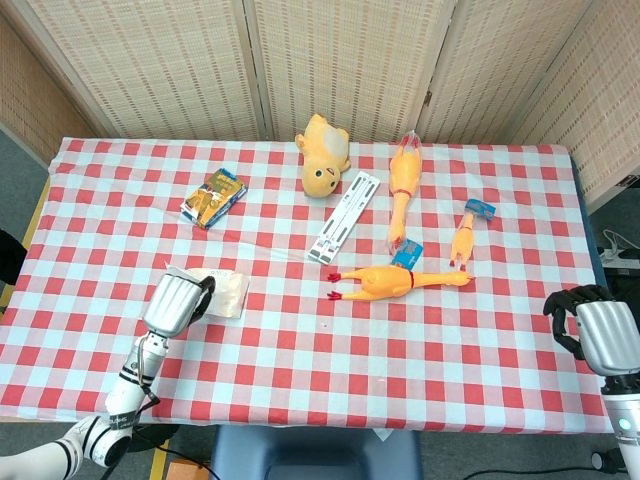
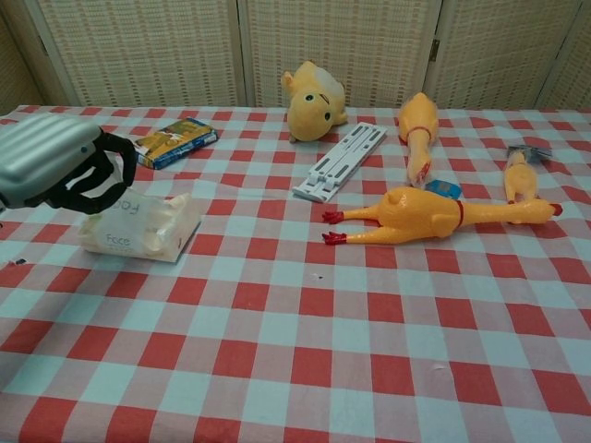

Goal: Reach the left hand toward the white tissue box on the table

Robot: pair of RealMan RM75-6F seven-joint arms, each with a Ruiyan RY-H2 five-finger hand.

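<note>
The white tissue box (image 1: 228,293) (image 2: 138,231) lies on the red-checked cloth near the table's front left. My left hand (image 1: 176,300) (image 2: 57,164) hovers at the box's left end. Its dark fingers (image 2: 100,180) curve over the top, where the tissue sticks out. In the head view the hand hides the box's left part. I cannot tell whether the fingers touch the box; nothing is lifted. My right hand (image 1: 598,332) hangs off the table's front right corner, fingers curled in on nothing. It does not show in the chest view.
A blue snack box (image 1: 213,196) lies behind the tissue box. A yellow plush (image 1: 323,155), a white stand (image 1: 343,215) and three rubber chickens (image 1: 400,280) fill the middle and right. The table's front edge (image 1: 300,420) runs under my left forearm.
</note>
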